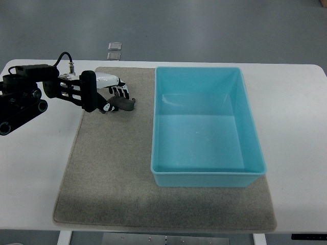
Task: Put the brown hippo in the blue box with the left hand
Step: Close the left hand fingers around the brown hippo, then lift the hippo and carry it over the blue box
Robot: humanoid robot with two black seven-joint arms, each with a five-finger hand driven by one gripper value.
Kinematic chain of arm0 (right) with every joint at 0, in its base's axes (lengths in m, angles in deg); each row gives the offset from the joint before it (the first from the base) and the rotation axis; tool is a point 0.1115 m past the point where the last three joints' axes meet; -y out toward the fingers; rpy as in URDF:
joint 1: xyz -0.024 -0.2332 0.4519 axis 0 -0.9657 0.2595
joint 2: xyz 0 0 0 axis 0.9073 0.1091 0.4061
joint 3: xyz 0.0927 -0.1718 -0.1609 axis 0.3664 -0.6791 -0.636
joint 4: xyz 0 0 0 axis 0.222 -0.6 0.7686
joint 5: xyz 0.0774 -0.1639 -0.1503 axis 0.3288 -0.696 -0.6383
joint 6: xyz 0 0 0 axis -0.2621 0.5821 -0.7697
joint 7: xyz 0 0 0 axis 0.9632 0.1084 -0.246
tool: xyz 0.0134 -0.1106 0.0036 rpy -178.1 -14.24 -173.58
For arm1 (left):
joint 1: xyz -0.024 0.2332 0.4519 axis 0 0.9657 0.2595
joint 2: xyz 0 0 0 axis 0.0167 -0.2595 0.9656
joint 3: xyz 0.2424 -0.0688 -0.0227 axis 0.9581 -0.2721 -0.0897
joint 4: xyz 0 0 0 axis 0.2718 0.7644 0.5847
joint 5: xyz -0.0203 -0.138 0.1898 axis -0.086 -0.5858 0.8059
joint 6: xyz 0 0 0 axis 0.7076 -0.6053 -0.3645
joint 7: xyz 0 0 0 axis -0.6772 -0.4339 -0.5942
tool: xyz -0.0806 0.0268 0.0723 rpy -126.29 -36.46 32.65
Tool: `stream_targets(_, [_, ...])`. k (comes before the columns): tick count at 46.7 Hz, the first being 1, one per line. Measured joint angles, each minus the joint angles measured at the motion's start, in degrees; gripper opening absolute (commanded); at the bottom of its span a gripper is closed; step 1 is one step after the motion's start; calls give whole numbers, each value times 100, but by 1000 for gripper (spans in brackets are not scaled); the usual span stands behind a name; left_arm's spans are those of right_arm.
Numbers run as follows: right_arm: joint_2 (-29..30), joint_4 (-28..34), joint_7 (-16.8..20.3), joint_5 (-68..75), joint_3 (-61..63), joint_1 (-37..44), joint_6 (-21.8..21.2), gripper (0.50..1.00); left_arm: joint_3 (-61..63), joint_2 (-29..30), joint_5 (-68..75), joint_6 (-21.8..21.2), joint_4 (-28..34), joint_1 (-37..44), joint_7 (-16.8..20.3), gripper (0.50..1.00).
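In the upper left of the frame the left hand (pixel 113 97) is seen low over the grey mat (pixel 110 168), its fingers curled around a small dark object (pixel 125 104), judged to be the brown hippo. The grasp should be confirmed firm, then the hippo carried rightward over the near wall and released inside. Counted: one blue box (pixel 207 176), empty; one mat; one white counter (pixel 36 173); one hand.

Blue box (pixel 207 176) glossy plastic; mat (pixel 107 173) rough grey felt; table (pixel 36 173) smooth white.
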Motion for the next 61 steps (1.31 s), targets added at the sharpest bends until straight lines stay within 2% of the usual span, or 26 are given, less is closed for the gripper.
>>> stream_targets(3, [0, 0, 0, 0, 0, 0, 0, 936, 0, 0, 2, 0, 0, 0, 0, 542])
stream_targets(6, [0, 0, 0, 0, 0, 0, 0, 936, 0, -4, 2, -1, 0, 2, 0, 500])
stream_targets(38, [0, 3, 0, 1, 0, 0, 0, 936, -7, 162, -37, 7, -44, -45, -16, 500])
stream_targets(45, [0, 4, 0, 2, 0, 0, 0, 936, -34, 348, -111, 45, -60, -288, -16, 500])
stream_targets(53, [0, 5, -1, 2, 0, 0, 0, 936, -133, 654, -124, 72, -352, -621, -17, 500])
stream_targets(61, [0, 0, 0, 0, 0, 0, 0, 936, -166, 676, -131, 170, -460, -1019, -18, 500])
